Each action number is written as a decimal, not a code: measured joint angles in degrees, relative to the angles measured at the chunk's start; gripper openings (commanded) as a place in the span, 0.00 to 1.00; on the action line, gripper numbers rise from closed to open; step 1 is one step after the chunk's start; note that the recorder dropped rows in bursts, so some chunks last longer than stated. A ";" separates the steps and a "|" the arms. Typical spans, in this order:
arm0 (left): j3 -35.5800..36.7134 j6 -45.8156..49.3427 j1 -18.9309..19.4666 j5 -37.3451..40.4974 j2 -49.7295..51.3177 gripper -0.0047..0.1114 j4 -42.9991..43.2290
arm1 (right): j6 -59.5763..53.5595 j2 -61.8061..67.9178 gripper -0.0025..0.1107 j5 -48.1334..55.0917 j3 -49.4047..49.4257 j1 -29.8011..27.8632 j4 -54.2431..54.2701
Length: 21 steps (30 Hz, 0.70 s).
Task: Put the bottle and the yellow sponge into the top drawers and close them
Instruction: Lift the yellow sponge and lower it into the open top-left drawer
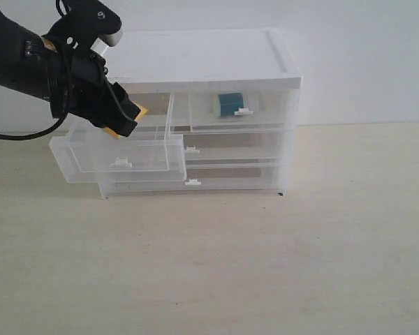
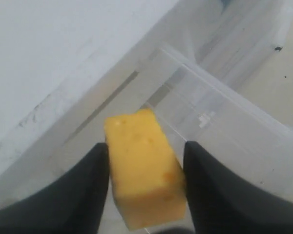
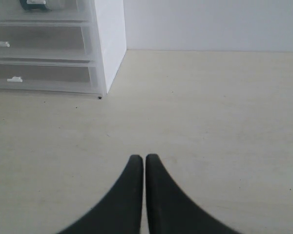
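The left gripper (image 1: 122,118) clamps the yellow sponge (image 2: 144,170) over the pulled-out top drawer (image 1: 119,157), with the bottle (image 1: 230,105) at three o'clock. The right gripper (image 3: 144,158) hangs closed and empty.

plain white wall (image 1: 363,42) behind a pale wooden tabletop (image 1: 265,265)

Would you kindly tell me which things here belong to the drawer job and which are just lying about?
Job: yellow sponge, held by the left gripper; open top left drawer; bottle, inside the closed top right drawer.
Just there: middle full-width drawer; bottom full-width drawer; right gripper, shut, over the table.
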 measured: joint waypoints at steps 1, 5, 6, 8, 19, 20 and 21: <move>0.00 -0.10 0.10 -0.11 0.43 0.08 -0.67 | 0.00 0.00 0.02 0.00 0.00 0.00 0.00; -0.09 -3.47 0.15 -2.51 1.73 0.08 -1.15 | 0.00 0.00 0.02 0.00 0.00 0.00 0.00; -0.09 -4.06 0.15 -2.62 1.99 0.08 -1.15 | 0.00 0.00 0.02 0.00 0.00 0.00 0.00; -0.09 -4.79 0.15 -2.74 2.37 0.12 -1.15 | 0.00 0.00 0.02 0.00 0.00 0.00 0.00; -0.09 -7.23 0.15 -4.64 2.46 0.60 -1.26 | 0.00 0.00 0.02 0.00 0.00 0.00 0.00; -0.09 -7.58 0.15 -4.80 2.46 0.59 -1.26 | 0.00 0.00 0.02 0.00 0.00 0.00 0.00; -0.09 -7.68 0.15 -5.04 2.46 0.59 -1.35 | 0.00 0.00 0.02 0.00 0.00 0.00 0.00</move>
